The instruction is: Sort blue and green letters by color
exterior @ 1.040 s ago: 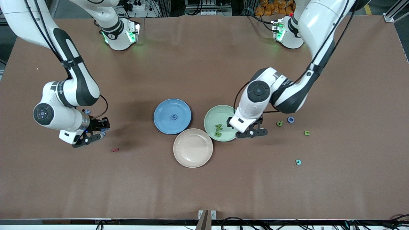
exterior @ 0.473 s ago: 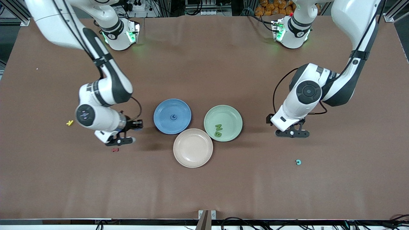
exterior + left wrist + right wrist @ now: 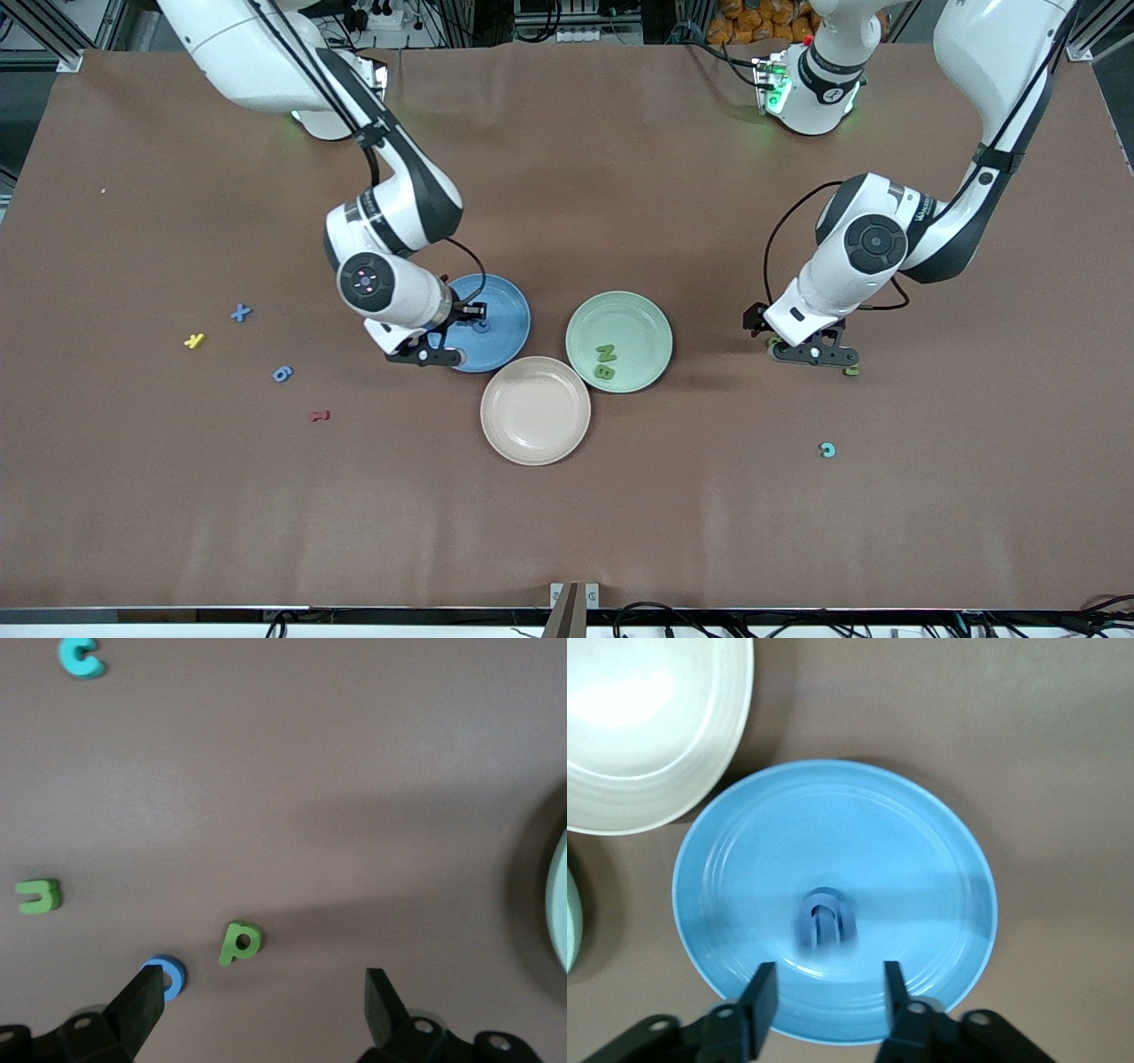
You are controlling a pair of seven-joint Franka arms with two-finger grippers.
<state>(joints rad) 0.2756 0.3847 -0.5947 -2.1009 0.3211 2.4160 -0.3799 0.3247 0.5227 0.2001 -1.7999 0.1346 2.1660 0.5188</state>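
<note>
Right gripper [image 3: 824, 997] gapes empty over blue plate [image 3: 921, 850]; left gripper [image 3: 266, 1001] empty over bare table.

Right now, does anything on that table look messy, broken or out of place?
Nothing looks broken or spilled. A few foam letters lie loose on the table: a blue X and blue 6 toward the right arm's end, not yet sorted. The pink plate holds nothing.

Two letters [image 3: 605, 362] in plate [image 3: 643, 312]; one letter [image 3: 825, 920] in neighbouring plate [image 3: 921, 842].

Left gripper [image 3: 812, 353]: we hold it low, fingers spread apart, empty.
Right gripper [image 3: 443, 335]: we hold it low, fingers parted, nothing between them.
</note>
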